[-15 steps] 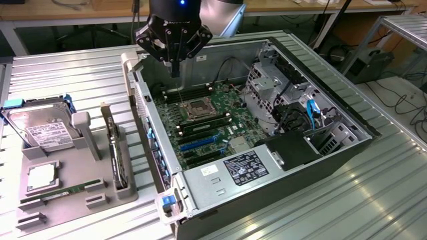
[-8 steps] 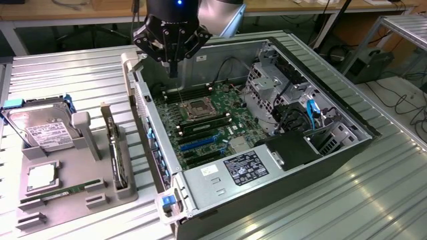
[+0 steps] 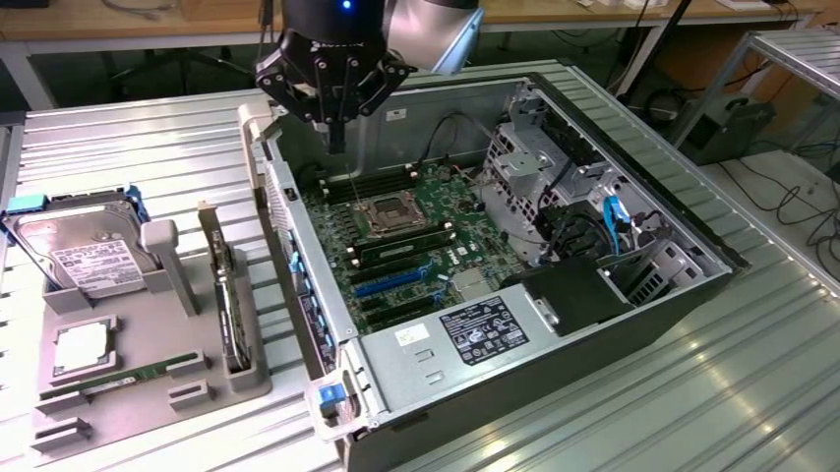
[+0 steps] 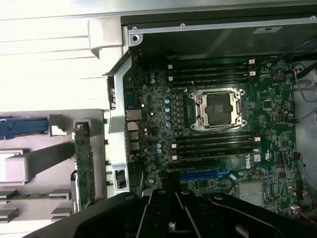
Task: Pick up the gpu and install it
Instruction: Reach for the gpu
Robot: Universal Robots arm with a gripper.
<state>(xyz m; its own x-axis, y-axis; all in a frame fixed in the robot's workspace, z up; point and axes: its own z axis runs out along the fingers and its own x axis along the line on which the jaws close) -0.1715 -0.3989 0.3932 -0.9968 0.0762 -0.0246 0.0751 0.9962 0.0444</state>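
The end effector (image 3: 337, 138) hangs over the far end of an open computer case (image 3: 552, 393) that lies on its side on the ribbed metal desk (image 3: 132, 138). Its dark fingers are clenched together, pointing down, and they grasp nothing.

The gpu (image 3: 232, 310) is not in the case. It stands on its long edge in a slot of a grey tray (image 3: 157, 374) that sits on the desk just beside the case, on the exterior view's left. The silver bracket is at the card's far end. In the wrist view the same card (image 4: 84, 168) shows edge-on as a narrow green strip beside the case wall. The end effector and the gpu are well apart, with the case wall between them.

Inside the case the motherboard (image 3: 420, 246) lies exposed, with the metal-framed processor socket (image 3: 390, 214) near its middle and long dark memory slots on either side of it. A blue slot (image 3: 388, 282) lies on the nearer part of the board and holds no card.

The tray also carries a hard drive (image 3: 86, 256) with a white label, leaning in its holder, a square processor chip (image 3: 82, 346) lying flat, and a narrow green memory stick (image 3: 118, 379) near the tray's front.
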